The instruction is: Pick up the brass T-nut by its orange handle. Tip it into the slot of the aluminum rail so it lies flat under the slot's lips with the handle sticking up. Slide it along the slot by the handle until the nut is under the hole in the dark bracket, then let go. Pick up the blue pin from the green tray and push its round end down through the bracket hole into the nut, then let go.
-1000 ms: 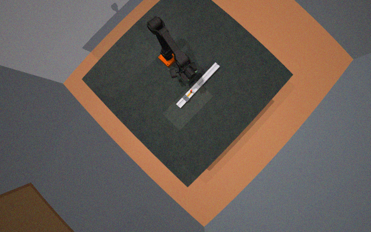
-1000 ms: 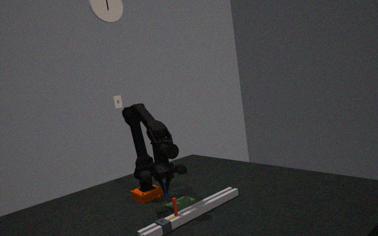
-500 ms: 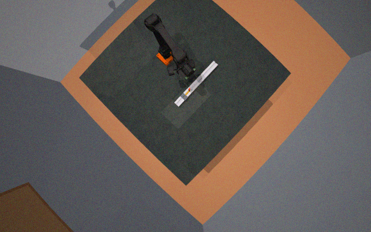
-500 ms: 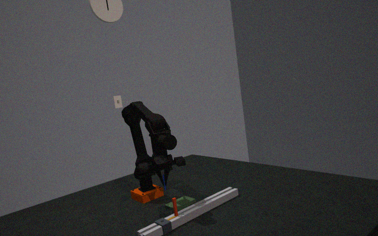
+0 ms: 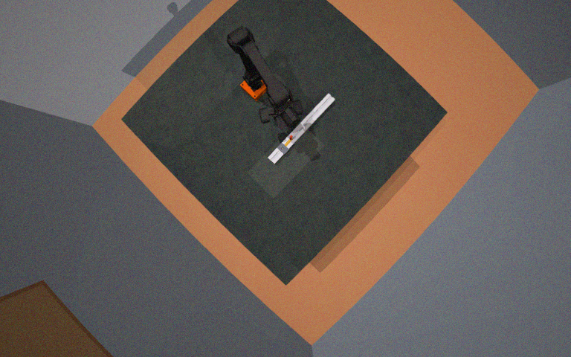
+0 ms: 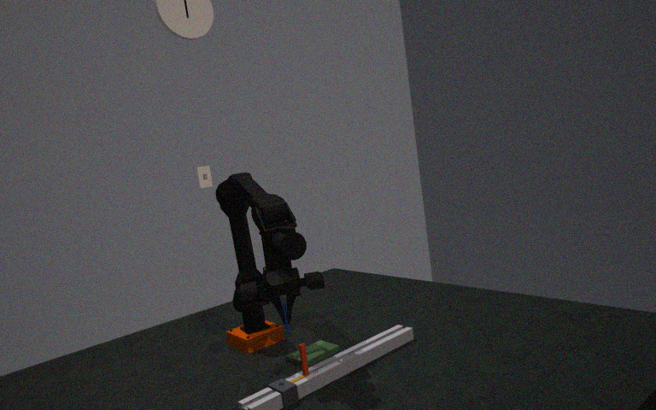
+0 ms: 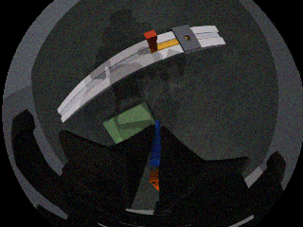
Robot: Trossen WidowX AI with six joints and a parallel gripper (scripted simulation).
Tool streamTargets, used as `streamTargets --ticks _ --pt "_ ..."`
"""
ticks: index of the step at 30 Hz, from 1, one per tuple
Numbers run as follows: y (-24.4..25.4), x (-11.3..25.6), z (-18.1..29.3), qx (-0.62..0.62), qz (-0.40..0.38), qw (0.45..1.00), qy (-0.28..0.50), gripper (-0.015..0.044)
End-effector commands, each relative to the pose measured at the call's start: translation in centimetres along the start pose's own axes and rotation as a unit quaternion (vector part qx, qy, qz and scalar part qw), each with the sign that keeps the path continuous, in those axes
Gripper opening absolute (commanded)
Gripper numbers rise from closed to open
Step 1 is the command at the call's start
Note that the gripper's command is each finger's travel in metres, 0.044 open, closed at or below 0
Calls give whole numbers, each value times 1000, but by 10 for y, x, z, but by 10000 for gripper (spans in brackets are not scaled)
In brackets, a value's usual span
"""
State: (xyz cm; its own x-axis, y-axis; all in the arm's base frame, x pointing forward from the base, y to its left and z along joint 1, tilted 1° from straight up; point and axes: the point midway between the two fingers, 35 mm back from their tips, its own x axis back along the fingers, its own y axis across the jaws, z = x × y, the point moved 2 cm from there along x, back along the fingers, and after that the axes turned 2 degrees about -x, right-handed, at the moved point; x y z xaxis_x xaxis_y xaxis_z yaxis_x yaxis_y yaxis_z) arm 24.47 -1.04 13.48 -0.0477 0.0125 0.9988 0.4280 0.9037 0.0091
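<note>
First inspector: Condition of the jaws?

Second inspector: Drawn in narrow, gripping the blue pin, which projects beyond the fingertips in the exterior view. From the top, the arm hides both.

First inspector: Room for movement?

Second inspector: The pin's lower end is raised above the worktop. The green tray lies between the arm's orange base and the aluminum rail. Both rail ends are well inside the worktop's far edges, and open surface extends beyond the rail.

First inspector: And the nut?

Second inspector: The brass T-nut lies in the slot, its visible strip reaching the dark bracket. Its orange handle stands upright outside the bracket, apart from the jaws. Exact alignment beneath the hole cannot be told.

First inspector: Materials and shapes?

Second inspector: Rail pale, long and straight-edged, with a lengthwise groove. Bracket grey, plate-like, spanning the rail, with a round hole. Tray shallow and rectangular. Pin slender; worktop dark and faintly mottled.
</note>
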Motion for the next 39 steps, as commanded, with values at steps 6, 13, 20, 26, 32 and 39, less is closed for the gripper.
streamTargets --ticks 6,13,20,26,32,39 --pt "0 2 -27 -19 -1 1000 -1 -150" --pt "-2 2 -49 -34 0 999 -4 -150" --pt "-5 1 -71 -49 -1 999 -8 -150" --pt "-9 0 -90 -63 0 998 -10 -150" --pt "-14 -3 -108 -78 1 997 -12 -150" --pt "-21 -7 -129 -94 2 995 -15 -150"
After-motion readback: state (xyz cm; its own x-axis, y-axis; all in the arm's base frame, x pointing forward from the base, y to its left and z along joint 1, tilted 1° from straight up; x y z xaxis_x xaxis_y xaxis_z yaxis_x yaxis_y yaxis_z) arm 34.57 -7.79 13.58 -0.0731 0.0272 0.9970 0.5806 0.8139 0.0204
